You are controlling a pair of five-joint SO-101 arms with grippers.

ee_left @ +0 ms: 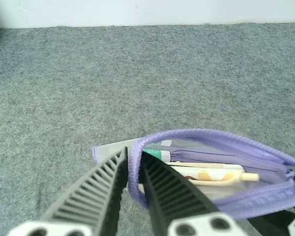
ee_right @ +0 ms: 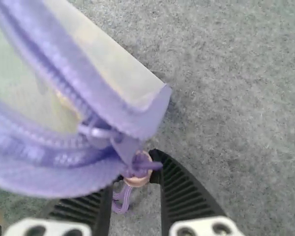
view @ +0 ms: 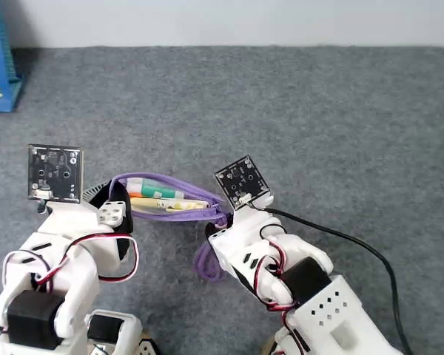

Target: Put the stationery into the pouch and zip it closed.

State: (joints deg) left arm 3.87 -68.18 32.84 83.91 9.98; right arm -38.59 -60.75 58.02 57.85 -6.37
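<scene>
Grey felt-like cloth covers the table (view: 318, 111), and the pouch (view: 179, 215) is held up off it between my two arms, its mouth gaping so that the stationery (view: 159, 194) shows inside: a green-and-white stick and a pale yellow pen, side by side. My left hand (ee_left: 133, 157) is clenched on the purple rim at one end of the pouch, one finger inside the mouth and one outside. I judge that this grip is there to anchor the fabric, so the pouch does not slide or bunch when the zip is drawn. My right hand (ee_right: 133, 184) sits at the opposite end, nearly closed, its fingers pinching the zipper pull (ee_right: 136, 166) with the looped cord that hangs from it. That is where a pull along the teeth toward my left hand would have to begin. Both arms come in from the near edge of the table. The left is folded low with its wrist pushed forward to the pouch, and the right is angled in from the side with its wrist tipped down over the pull.
</scene>
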